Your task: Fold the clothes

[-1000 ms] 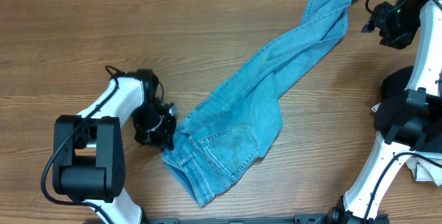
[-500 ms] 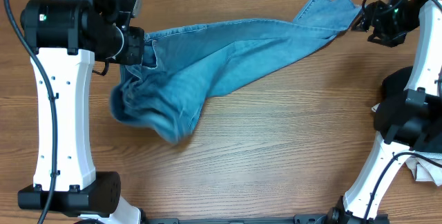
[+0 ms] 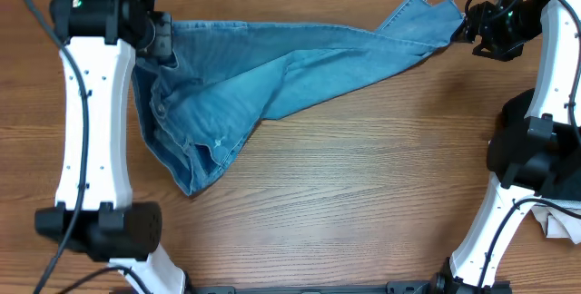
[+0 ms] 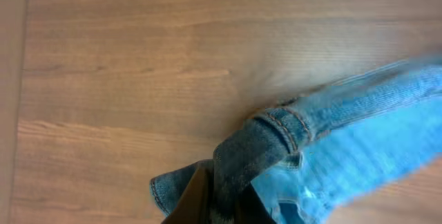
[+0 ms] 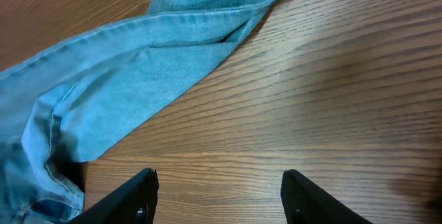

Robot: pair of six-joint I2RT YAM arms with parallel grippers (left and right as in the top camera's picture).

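Observation:
The light blue jeans [image 3: 272, 81] are stretched across the far half of the wooden table, waist at far left, leg hems at far right. My left gripper [image 3: 163, 40] is shut on the waistband [image 4: 276, 141] and holds that end lifted; the seat hangs and drapes down to the table. My right gripper [image 3: 474, 31] is open and empty, just right of the leg hems, with bare wood between its fingers [image 5: 217, 196]. The leg cloth [image 5: 138, 65] lies up and left of it in the right wrist view.
A dark garment [image 3: 522, 112] lies by the right arm at the table's right edge. A whitish cloth [image 3: 558, 221] sits at lower right. The left arm's white links [image 3: 86, 131] stand over the left side of the table.
My left gripper has carried the waistband from the front middle of the table up to the far left, pulling the jeans out lengthwise. The hanging seat has settled lower. The right gripper stayed by the hems.

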